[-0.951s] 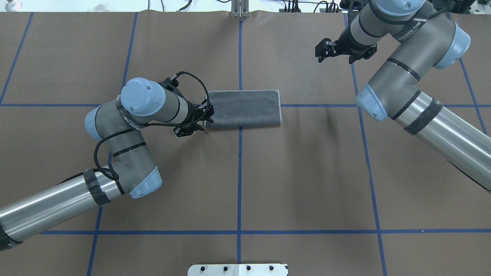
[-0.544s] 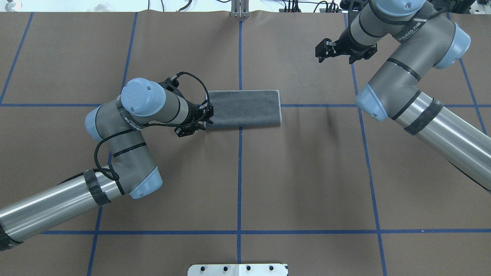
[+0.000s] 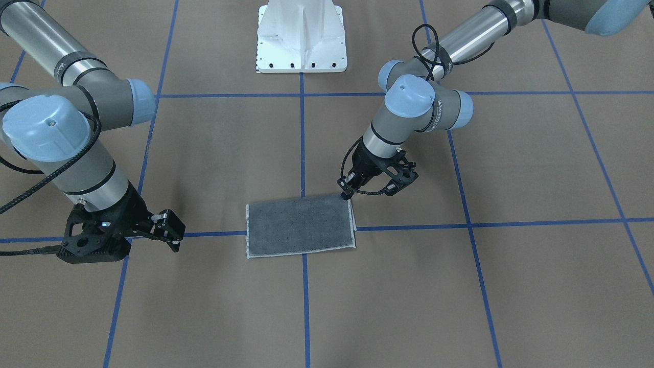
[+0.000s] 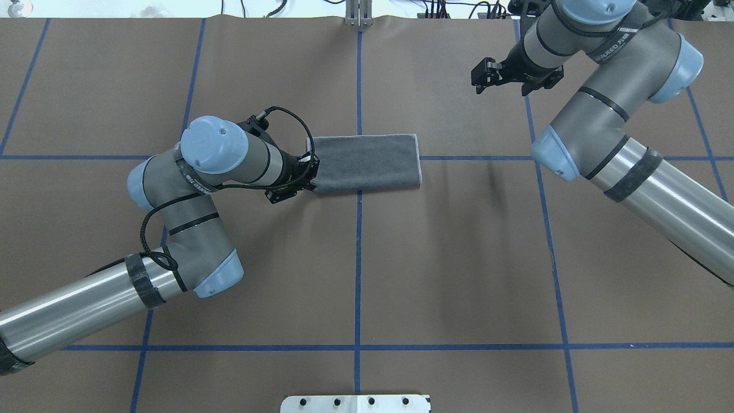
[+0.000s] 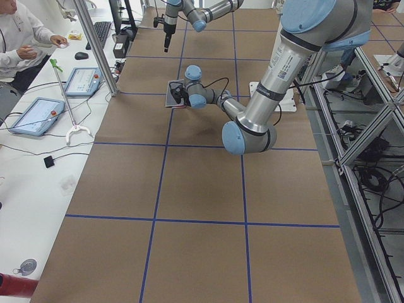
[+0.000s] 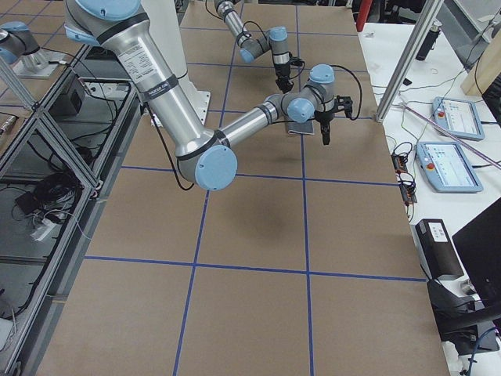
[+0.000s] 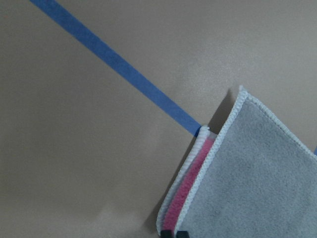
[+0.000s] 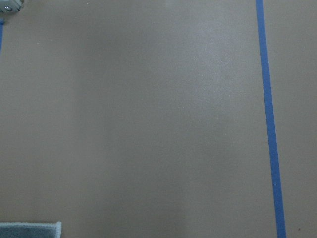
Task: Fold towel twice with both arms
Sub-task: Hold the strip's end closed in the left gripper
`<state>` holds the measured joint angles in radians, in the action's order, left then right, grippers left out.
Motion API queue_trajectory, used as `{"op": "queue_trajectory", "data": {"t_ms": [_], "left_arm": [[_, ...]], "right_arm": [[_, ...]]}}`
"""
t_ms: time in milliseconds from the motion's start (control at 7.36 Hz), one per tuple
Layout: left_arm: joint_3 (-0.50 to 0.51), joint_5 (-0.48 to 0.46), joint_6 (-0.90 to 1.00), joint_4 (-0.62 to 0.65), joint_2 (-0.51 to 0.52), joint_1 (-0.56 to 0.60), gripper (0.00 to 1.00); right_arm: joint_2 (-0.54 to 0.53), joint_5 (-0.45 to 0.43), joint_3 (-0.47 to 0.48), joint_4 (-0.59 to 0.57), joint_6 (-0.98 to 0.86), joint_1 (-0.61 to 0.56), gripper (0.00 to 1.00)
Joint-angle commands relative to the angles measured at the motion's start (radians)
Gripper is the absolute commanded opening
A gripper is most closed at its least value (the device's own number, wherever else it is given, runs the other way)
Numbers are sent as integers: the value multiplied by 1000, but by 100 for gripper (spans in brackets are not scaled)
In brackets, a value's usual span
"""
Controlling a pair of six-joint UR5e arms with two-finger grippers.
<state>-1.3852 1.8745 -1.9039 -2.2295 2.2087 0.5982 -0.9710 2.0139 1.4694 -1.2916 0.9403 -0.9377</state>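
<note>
The towel (image 4: 367, 163) lies folded in a rectangle at the table's centre, dark grey face up, with light edging (image 3: 299, 225). In the left wrist view a pink inner layer (image 7: 190, 186) shows between its stacked edges. My left gripper (image 4: 308, 184) is low at the towel's near left corner, and its fingertips (image 7: 168, 233) are pinched together on that corner (image 3: 347, 196). My right gripper (image 4: 480, 77) hovers open and holds nothing, well off to the far right of the towel (image 3: 173, 236). Only a towel corner (image 8: 29, 230) shows in the right wrist view.
Blue tape lines (image 4: 358, 258) grid the brown table cover. The white pedestal base (image 3: 301, 41) stands at the robot's side of the table. A metal post (image 4: 358, 14) sits at the far edge. A seated person (image 5: 19, 38) and tablets are beside the table.
My left gripper has edged onto the towel's near left corner and its fingers have come together on it. The right arm has not moved.
</note>
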Motion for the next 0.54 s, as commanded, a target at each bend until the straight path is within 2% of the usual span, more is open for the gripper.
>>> {"op": "queue_trajectory", "data": {"t_ms": [0,408], "left_arm": [[-12,-3,0,2,8,-2,0],[-12,-44,2,5,40,-5,0]], "right_arm": [[-2,0,0,0,0,-1,99],[-3,0,0,0,0,-1,99]]}}
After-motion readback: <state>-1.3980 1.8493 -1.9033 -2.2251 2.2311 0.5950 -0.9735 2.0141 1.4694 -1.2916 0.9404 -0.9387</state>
